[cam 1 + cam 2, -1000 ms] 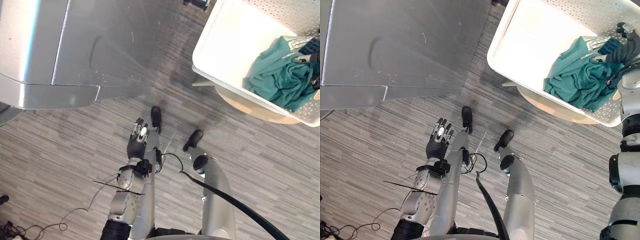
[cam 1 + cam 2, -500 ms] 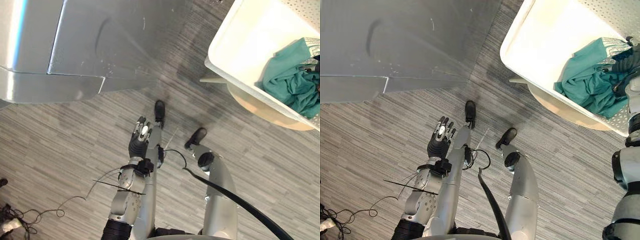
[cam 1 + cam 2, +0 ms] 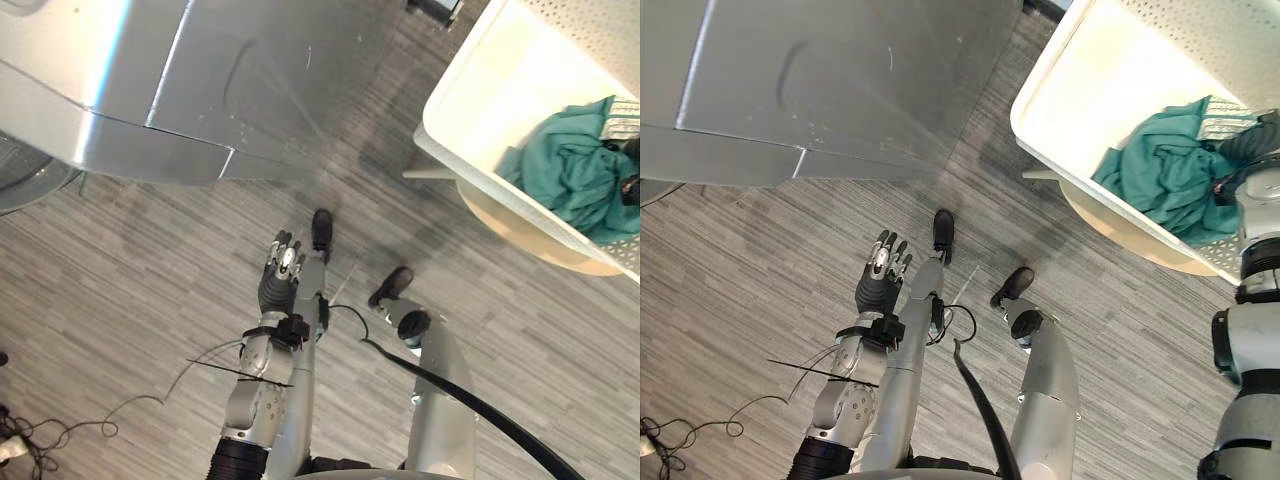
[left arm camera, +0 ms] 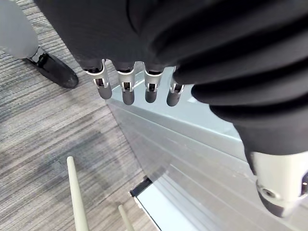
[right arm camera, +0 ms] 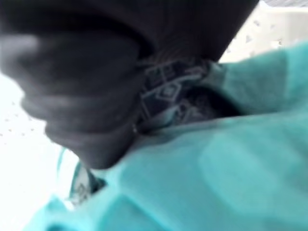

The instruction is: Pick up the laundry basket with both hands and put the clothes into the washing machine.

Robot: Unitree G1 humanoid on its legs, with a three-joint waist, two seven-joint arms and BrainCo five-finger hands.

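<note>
Clothes [image 3: 1160, 175], teal, lie bunched in the white laundry basket [image 3: 1095, 85] on a round tan stand [image 3: 1120, 228] near the grey washing machine [image 3: 840, 80]. My right hand [image 3: 1252, 148] is down among them; I cannot tell its grip. My left hand [image 3: 878, 288] hangs relaxed, empty, over the floor [image 3: 730, 300].

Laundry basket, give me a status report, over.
Left hand open, empty, low over the floor. Right hand down in the laundry basket against teal clothes, fingers hidden. Basket on its round stand, not lifted. Washing machine to robot's left.
</note>
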